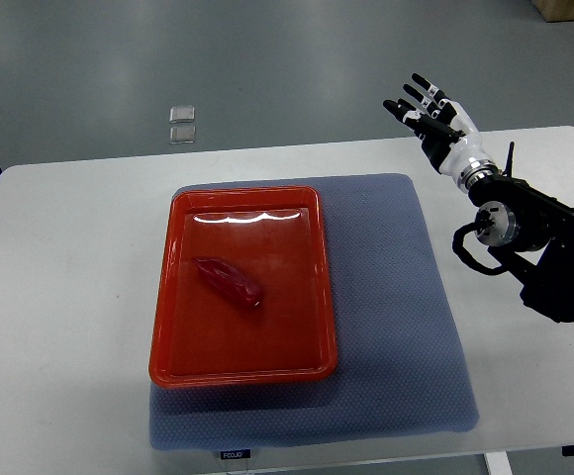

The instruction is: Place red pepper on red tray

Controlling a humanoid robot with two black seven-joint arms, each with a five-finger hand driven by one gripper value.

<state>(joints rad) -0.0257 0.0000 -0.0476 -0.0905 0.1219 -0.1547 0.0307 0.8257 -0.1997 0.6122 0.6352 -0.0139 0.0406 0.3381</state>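
Observation:
A red pepper [229, 281] lies inside the red tray [312, 348], left of its middle, pointing toward the tray's far left. The tray rests on a blue-grey mat [396, 287]. My right hand [426, 107] is raised over the far right part of the table, well away from the tray, fingers spread and holding nothing. Its black arm comes in from the right edge. No left arm shows in the picture.
The white table [69, 297] extends bare to the left and right of the mat. Two small pale squares [182, 123] lie on the grey floor beyond the table's far edge. A dark object shows at the left edge.

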